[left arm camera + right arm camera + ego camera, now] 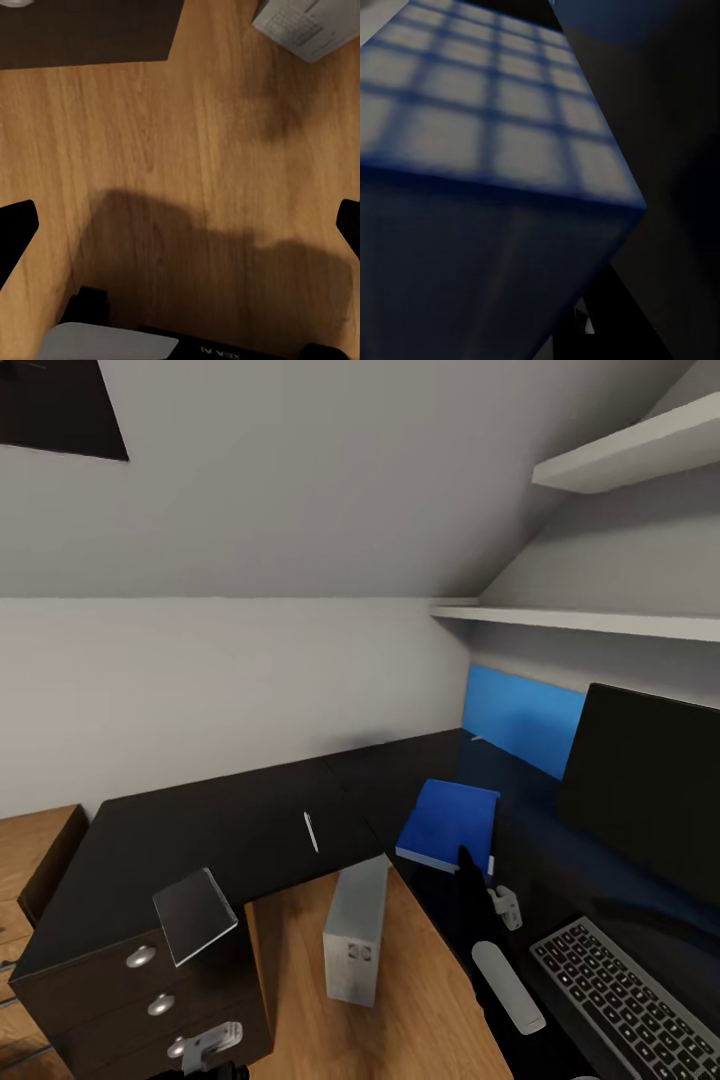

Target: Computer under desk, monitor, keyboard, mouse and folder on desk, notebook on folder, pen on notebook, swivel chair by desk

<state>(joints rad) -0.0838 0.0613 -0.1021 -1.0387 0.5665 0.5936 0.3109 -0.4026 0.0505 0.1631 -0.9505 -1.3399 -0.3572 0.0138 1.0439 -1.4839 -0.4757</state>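
Wooden floor lies open below the left end effector, its fingers spread wide. On the worktop, notebook overhangs the near edge; pen and folder lie farther. Right end effector's state: cannot tell.

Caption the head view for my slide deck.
Blue folder, pen and notebook lie on the black desk; computer stands underneath.

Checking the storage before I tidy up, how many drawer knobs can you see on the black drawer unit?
3, stacked on the drawer unit front: top knob, middle knob, bottom knob, partly covered by the left claw. None seem hidden.
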